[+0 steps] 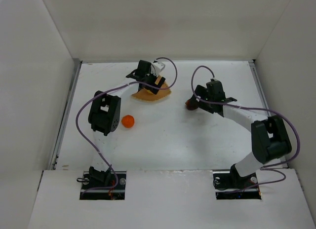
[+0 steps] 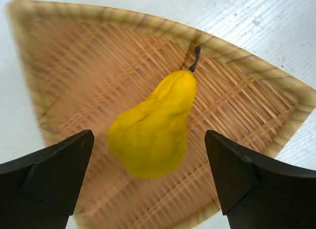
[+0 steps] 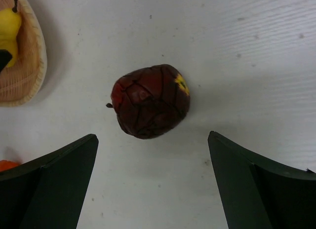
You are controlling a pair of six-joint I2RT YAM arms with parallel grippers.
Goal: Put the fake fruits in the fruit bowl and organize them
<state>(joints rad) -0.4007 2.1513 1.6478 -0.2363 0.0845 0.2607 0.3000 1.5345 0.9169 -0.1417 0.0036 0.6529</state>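
Found the orange (image 1: 128, 121) lying loose on the bench (image 1: 197, 140), left of centre, just beside the left arm's elbow, with bare surface to its right and on its near side. Farther on, right of centre, found the maroon plum (image 3: 150, 101) resting on the bench, apart from the bowl. Recorded the right hand (image 3: 152, 136) above it, spread wide, gripping nothing, one finger to each side with clearance at both. At far centre, found the woven fruit bowl (image 2: 247, 66), with bench showing between it and the far wall. Noted the yellow pear (image 2: 153, 125) lying inside, stem toward the rim, within the edge. Recorded the left hand (image 2: 149, 135) over it, spread open, fingers clear of the pear on both sides.
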